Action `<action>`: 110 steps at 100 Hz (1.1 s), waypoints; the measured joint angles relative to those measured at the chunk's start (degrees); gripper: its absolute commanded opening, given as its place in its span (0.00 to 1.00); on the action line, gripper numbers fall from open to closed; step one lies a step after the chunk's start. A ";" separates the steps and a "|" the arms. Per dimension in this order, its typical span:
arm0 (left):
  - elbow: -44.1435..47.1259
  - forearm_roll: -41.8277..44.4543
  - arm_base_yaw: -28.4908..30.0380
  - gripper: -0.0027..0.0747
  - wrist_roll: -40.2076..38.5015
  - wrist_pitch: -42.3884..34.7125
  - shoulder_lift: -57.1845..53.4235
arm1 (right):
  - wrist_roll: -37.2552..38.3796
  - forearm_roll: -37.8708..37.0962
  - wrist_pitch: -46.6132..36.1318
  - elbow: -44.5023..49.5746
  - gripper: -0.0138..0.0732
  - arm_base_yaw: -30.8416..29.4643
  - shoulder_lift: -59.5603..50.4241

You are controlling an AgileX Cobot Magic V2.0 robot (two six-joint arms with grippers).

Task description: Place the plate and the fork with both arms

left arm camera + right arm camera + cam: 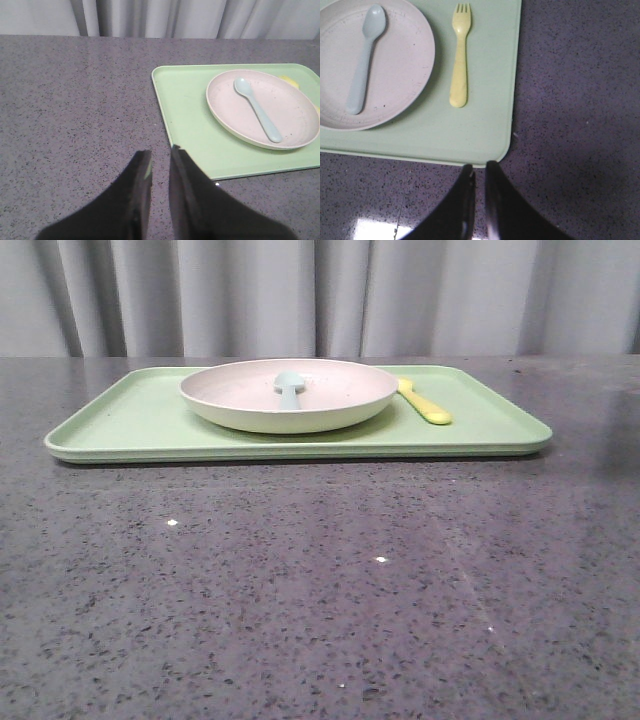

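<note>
Plate [289, 400]: sits on the tray [120, 420], near its middle (pink-cream inside, greenish-cream outside).
Fork [459, 55]: lies flat on the tray just beside the plate, on the robot's right, apart from the rim.
Spoon [257, 109]: pale blue, lying inside the plate.
Tray: light green, flat on the speckled grey tabletop [300, 590].
Left fingers [161, 157]: narrow gap, holding nothing, over bare tabletop near the tray's corner.
Right fingers [479, 170]: narrow gap, empty, just off the tray's edge.
</note>
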 measured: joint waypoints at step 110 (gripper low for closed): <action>13.15 1.91 0.00 0.01 0.00 -2.28 -20.45 | 0.00 -1.78 -16.95 41.20 0.05 0.00 -48.57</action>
